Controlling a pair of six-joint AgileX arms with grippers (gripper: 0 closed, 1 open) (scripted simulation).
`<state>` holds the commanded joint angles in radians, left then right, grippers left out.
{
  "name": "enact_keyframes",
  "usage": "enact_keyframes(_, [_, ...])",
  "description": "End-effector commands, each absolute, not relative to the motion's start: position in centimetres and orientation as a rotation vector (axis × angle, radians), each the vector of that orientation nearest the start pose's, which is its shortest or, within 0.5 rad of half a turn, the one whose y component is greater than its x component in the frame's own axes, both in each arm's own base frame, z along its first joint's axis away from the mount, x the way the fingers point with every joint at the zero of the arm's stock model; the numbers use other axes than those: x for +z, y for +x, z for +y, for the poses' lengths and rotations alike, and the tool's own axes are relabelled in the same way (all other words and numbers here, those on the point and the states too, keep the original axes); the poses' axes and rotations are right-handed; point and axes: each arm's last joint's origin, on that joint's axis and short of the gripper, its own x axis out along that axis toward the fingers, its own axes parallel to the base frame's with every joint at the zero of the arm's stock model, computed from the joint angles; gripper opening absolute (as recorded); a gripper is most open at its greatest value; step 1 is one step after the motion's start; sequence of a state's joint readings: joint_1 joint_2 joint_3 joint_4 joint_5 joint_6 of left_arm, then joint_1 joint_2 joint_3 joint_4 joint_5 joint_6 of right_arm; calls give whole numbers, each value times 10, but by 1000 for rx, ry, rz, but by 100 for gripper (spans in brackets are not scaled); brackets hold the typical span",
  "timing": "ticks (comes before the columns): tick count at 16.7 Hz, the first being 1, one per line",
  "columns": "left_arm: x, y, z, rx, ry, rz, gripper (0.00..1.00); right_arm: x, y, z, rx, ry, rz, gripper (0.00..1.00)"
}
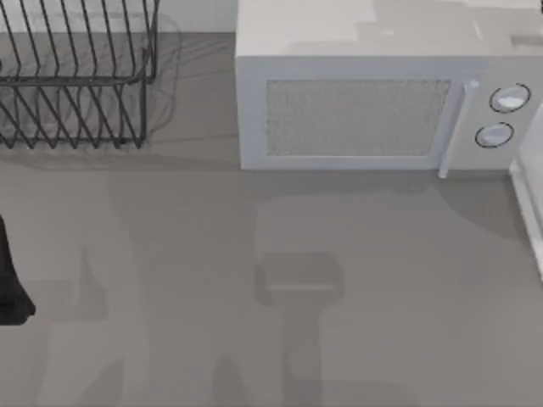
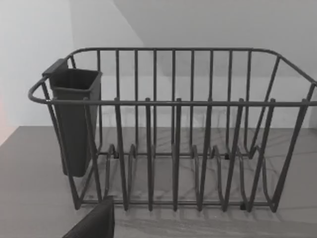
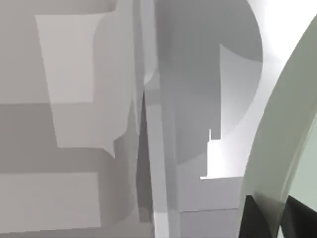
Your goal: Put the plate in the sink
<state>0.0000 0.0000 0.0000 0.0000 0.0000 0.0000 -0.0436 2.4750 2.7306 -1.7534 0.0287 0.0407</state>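
The pale mint-green plate point(image 3: 277, 134) shows in the right wrist view as a curved rim seen edge-on. My right gripper point(image 3: 275, 215) is shut on that rim, with one dark finger point(image 3: 255, 218) on each side of it. Behind the plate lie pale grey and white flat surfaces that I cannot name. In the top view the sink point(image 1: 529, 208) shows as a narrow white strip at the table's right edge, beside the microwave. My left gripper point(image 1: 10, 288) is parked at the table's left edge, facing the dish rack.
A dark wire dish rack point(image 1: 76, 76) stands at the back left, with a dark cutlery cup point(image 2: 74, 119) hung on one end. A grey-white microwave point(image 1: 365, 110) with two round knobs stands at the back. An arm's shadow falls on the grey table point(image 1: 170, 254).
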Motion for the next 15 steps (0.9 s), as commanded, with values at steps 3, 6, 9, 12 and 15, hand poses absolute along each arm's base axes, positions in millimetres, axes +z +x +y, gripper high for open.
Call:
enact_keyframes(3, [160,106,-1,0,0,0,100,244,484,-30,-41,21,1540,0])
enact_keyframes(6, [160,106,-1,0,0,0,100,219,494,-34,-11,9,1566,0])
enact_keyframes(9, [160,106,-1,0,0,0,100,217,494,-33,-8,7,1568,0])
enact_keyframes(12, [160,106,-1,0,0,0,100,217,494,-33,-8,7,1568,8])
enact_keyframes(15, [160,106,-1,0,0,0,100,217,494,-33,-8,7,1568,30])
